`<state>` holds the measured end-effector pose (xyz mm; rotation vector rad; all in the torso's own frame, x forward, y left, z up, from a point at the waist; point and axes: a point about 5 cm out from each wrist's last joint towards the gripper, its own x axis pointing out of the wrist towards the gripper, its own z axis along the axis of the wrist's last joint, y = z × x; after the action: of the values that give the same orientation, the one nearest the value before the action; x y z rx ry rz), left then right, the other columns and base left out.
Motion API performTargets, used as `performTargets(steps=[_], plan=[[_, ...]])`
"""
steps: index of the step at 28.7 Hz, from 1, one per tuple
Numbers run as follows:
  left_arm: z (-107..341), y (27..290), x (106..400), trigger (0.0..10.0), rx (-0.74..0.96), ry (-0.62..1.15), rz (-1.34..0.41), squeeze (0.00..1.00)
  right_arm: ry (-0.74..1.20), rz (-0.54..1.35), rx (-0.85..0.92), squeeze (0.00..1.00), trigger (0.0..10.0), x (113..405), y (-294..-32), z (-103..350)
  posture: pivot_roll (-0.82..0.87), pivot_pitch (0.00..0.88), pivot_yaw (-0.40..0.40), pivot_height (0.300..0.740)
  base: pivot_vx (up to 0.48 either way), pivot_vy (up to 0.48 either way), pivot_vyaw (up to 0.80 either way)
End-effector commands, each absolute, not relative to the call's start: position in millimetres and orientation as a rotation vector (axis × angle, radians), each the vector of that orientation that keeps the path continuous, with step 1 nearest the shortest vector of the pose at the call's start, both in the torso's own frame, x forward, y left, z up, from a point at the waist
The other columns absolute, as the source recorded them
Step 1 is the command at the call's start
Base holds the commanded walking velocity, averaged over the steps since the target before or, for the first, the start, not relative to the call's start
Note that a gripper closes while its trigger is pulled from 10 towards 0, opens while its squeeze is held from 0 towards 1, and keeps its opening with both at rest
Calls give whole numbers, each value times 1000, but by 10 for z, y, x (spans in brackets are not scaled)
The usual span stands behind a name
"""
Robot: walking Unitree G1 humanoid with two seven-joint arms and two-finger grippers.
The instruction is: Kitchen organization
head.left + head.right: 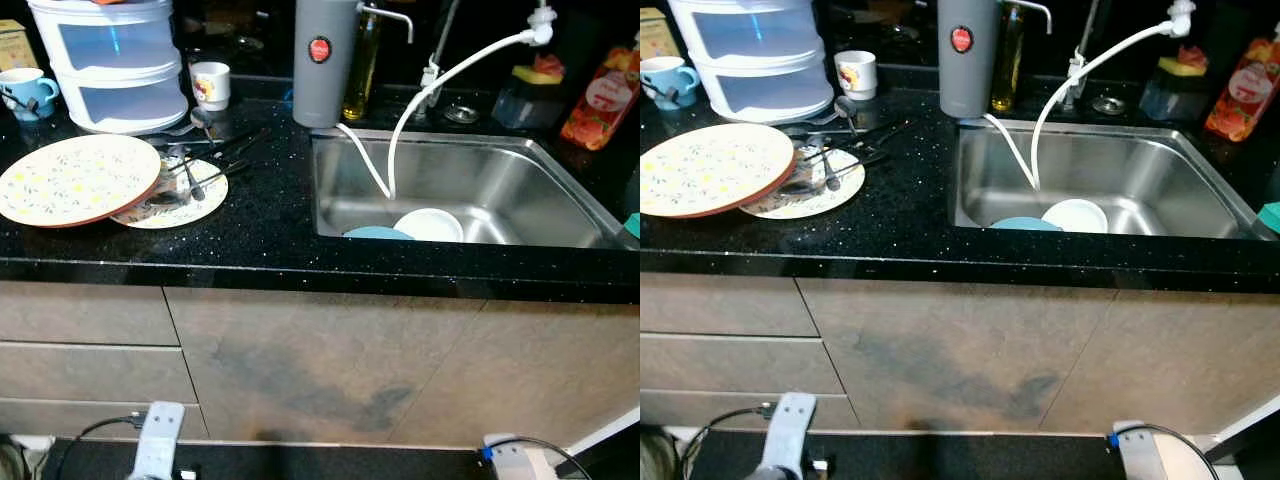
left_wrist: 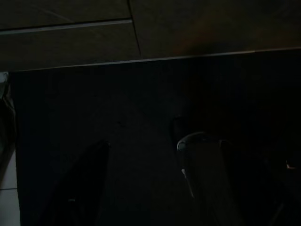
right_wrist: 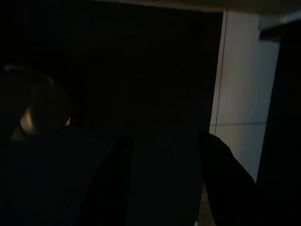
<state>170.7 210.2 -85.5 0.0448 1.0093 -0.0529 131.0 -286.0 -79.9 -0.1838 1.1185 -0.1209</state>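
Left eye view: you're facing a black speckled desk with a steel sink set into its right half; large floral plate sits at far left, its edge overlapping a smaller floral plate; cutlery lies across the smaller plate; behind them a white stacked container, a small white cup just beside it, a blue mug at the left edge; grey cylinder with a red button stands at the sink's back-left corner, oil bottle right behind it; white hose curves from the tap down into the sink; in the basin, a white bowl touches a teal dish; red-labelled bottle at far right; beige cabinet fronts below; your silver left arm hangs low.

Right eye view: same layout; silver right arm hangs low at bottom right, moving.

Left wrist view: very dark; left claw has its two black fingers apart, nothing between them, over a dark mat with cabinet fronts beyond.

Right wrist view: also dark; right claw fingers apart, holding nothing; pale floor tile shows beside the dark mat.
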Motion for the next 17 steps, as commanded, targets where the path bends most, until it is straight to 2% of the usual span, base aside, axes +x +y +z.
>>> performTargets(steps=[1, 11, 17], plan=[[-896, 2064, 1638, 10000, 53, 1046, -70, 0, 1130, -122, -175, 0, 10000, 1221, -2868, -824, -53, 0, -21, 740, 0, 0, 0], [-922, 2024, 1592, 10000, 65, 1064, -91, 0, 1163, -112, -186, 0, 10000, 1064, -2878, -864, -73, 0, -2, 740, 0, 0, 0], [-928, 2021, 1578, 10000, 66, 1069, -92, 0, 1169, -91, -185, 0, 10000, 1074, -2708, -927, -71, 0, -5, 740, 0, 0, 0]])
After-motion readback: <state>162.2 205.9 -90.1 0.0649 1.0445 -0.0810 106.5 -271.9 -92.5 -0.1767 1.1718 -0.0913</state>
